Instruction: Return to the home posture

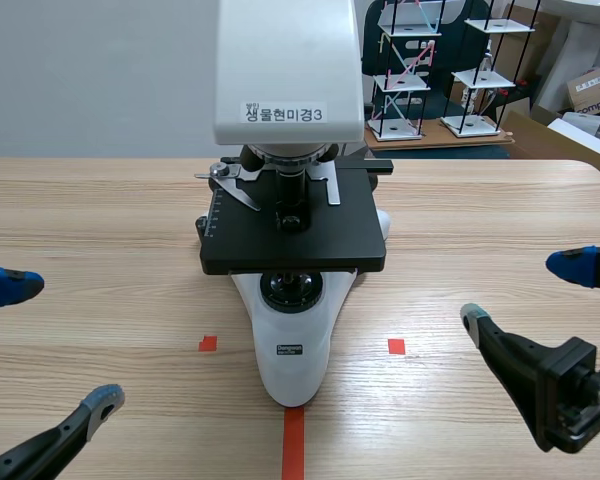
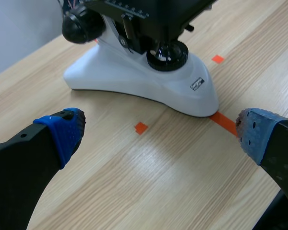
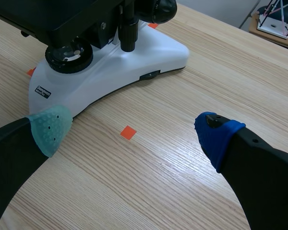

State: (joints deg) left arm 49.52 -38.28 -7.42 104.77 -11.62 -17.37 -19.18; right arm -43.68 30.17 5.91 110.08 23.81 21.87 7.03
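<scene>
Microscope: you see a glossy white tapered base under a flat matte-black stage. It stands upright mid-table, its long axis running away from the robot, narrow end toward it.
Left gripper: fingers spread, holding nothing; the microscope lies ahead, apart.
Right gripper: likewise spread and empty, with dotted soft pads; the microscope is ahead, apart.
Table: pale wood grain.

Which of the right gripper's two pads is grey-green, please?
The pad nearest the microscope base is grey-green; the other pad, farther away, is blue.
</scene>
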